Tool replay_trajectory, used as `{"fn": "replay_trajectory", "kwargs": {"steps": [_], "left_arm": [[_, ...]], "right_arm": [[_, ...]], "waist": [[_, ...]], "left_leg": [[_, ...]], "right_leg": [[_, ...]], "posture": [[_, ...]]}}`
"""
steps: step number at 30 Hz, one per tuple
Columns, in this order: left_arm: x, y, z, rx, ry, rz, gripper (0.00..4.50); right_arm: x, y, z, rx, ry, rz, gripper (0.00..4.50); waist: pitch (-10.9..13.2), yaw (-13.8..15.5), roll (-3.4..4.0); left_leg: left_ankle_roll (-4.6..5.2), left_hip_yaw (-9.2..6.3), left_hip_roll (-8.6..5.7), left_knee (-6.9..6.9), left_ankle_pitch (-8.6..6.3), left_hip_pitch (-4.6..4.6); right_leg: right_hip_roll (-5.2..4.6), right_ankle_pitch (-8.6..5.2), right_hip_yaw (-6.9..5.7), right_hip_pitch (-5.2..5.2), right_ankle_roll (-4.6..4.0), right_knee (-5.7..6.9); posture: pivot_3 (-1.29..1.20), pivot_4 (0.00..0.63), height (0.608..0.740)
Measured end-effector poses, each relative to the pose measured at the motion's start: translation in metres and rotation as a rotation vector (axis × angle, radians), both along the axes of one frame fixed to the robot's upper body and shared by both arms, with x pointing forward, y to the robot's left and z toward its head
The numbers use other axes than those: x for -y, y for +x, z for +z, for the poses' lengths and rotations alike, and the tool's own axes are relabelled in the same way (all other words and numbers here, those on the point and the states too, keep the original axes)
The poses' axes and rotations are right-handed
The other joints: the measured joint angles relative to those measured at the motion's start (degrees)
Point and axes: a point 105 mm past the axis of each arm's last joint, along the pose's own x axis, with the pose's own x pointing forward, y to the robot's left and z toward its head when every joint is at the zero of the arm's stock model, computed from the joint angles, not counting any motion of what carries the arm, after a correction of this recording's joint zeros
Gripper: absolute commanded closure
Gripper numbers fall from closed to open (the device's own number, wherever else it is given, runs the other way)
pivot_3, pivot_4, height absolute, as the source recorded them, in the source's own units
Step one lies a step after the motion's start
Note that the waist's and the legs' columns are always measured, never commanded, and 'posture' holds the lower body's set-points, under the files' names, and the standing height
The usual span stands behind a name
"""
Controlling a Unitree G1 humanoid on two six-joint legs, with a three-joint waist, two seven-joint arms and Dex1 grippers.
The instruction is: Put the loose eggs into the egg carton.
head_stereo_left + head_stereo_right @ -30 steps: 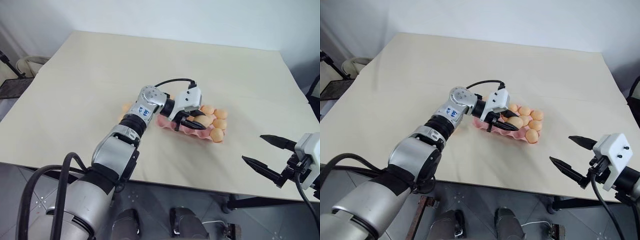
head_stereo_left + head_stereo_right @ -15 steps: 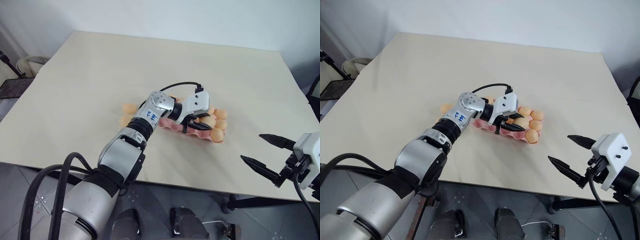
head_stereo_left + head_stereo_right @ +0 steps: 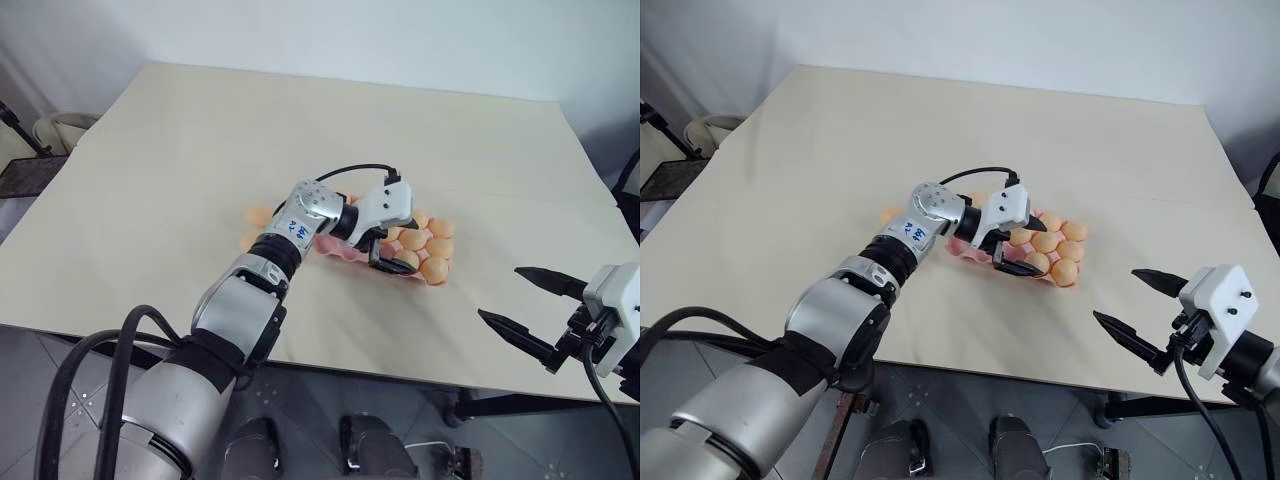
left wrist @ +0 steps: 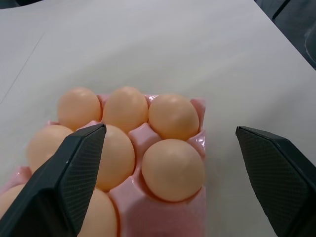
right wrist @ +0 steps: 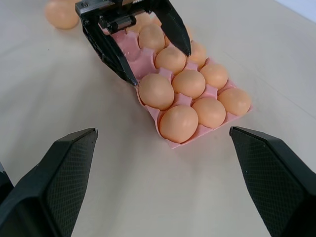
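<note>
Eye views: the left gripper (image 3: 383, 249) hangs over the egg carton (image 3: 352, 251) near the table's (image 3: 150, 180) middle. It held an egg before; now its fingers are wide apart and empty. Three loose eggs (image 3: 258, 215) lie beside the carton.
Left wrist: eggs sit in cups.
Right wrist: the right gripper (image 3: 1133, 309) is spread wide, holding nothing.

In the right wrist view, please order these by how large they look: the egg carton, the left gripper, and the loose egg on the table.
1. The egg carton.
2. The left gripper, somewhat smaller in view, though it lies over the carton and hides part of it, so the margin is unsure.
3. The loose egg, clearly the smallest, cut by the picture's edge.
</note>
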Motion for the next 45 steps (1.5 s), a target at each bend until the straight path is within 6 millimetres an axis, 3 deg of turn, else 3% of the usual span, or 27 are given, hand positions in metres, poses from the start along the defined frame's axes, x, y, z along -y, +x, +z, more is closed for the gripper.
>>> {"fn": "replay_trajectory", "kwargs": {"steps": [6,12,18,22,29,36,38,42,45], "left_arm": [[-0.027,0.002,0.036,0.061,-0.117,0.008,0.01],[-0.078,0.002,0.038,0.024,-0.168,0.167,0.01],[-0.142,0.0,0.064,0.064,-0.237,0.41,0.01],[-0.173,-0.013,0.074,0.039,-0.338,0.516,0.01],[-0.246,-0.041,0.045,-0.049,-0.384,0.779,0.01],[-0.285,-0.066,0.016,-0.119,-0.381,0.937,0.01],[-0.3,-0.081,0.005,-0.146,-0.366,0.974,0.01],[-0.32,-0.107,0.001,-0.17,-0.306,0.999,0.01],[-0.322,-0.112,0.001,-0.169,-0.284,0.998,0.01]], "right_arm": [[0.0,0.008,0.003,-0.005,-0.007,0.031,0.0],[-0.001,0.022,0.004,-0.031,-0.013,0.09,0.0],[-0.002,0.036,0.004,-0.049,-0.016,0.149,0.0],[-0.01,0.045,0.003,-0.059,-0.018,0.211,0.0],[-0.012,0.055,0.001,-0.077,-0.017,0.259,0.0],[-0.014,0.061,0.002,-0.083,-0.024,0.293,0.0],[-0.015,0.063,0.003,-0.085,-0.025,0.304,0.0],[-0.01,0.067,0.007,-0.085,-0.041,0.306,0.0],[-0.011,0.072,0.01,-0.078,-0.054,0.314,0.0]], "waist": [[-0.04,-0.11,0.11],[0.0,-0.1,0.25],[0.0,-0.2,0.29],[-0.01,-0.11,0.3],[-0.01,-0.41,0.31],[-0.01,-0.34,0.31],[-0.01,-0.58,0.31],[-0.01,-1.4,0.3],[-0.01,-1.46,0.36]], "left_leg": [[-0.16,0.03,0.02,-0.02,0.1,0.04],[-0.38,-0.04,0.08,0.02,0.3,0.05],[-0.36,-0.03,0.1,0.23,0.33,0.09],[-0.32,-0.02,0.09,0.35,0.35,0.14],[-0.34,-0.01,0.13,0.36,0.36,0.23],[-0.44,0.03,0.11,0.24,0.23,0.26],[-0.47,0.06,0.1,0.09,0.21,0.26],[-0.58,0.07,0.11,-0.4,0.23,0.3],[-0.61,0.06,0.09,-0.52,0.22,0.41]], "right_leg": [[0.01,0.01,0.02,0.04,0.01,0.01],[0.08,0.01,0.03,-0.01,0.02,0.28],[0.06,0.01,0.05,0.01,0.02,0.58],[0.01,0.02,0.05,0.06,0.03,0.71],[-0.01,0.01,0.05,0.08,0.0,0.78],[-0.2,0.06,0.0,0.11,-0.13,0.58],[-0.25,0.04,0.0,0.1,-0.22,0.42],[-0.6,0.1,-0.04,0.11,-0.34,0.02],[-0.67,0.04,-0.21,0.13,-0.44,0.01]], "posture": [[0.0,0.15,0.74],[0.0,0.15,0.74],[0.0,0.15,0.74],[0.0,0.15,0.74],[0.0,0.15,0.74],[0.0,0.15,0.74],[0.0,0.15,0.74],[0.0,0.15,0.74],[0.0,0.15,0.74]]}}
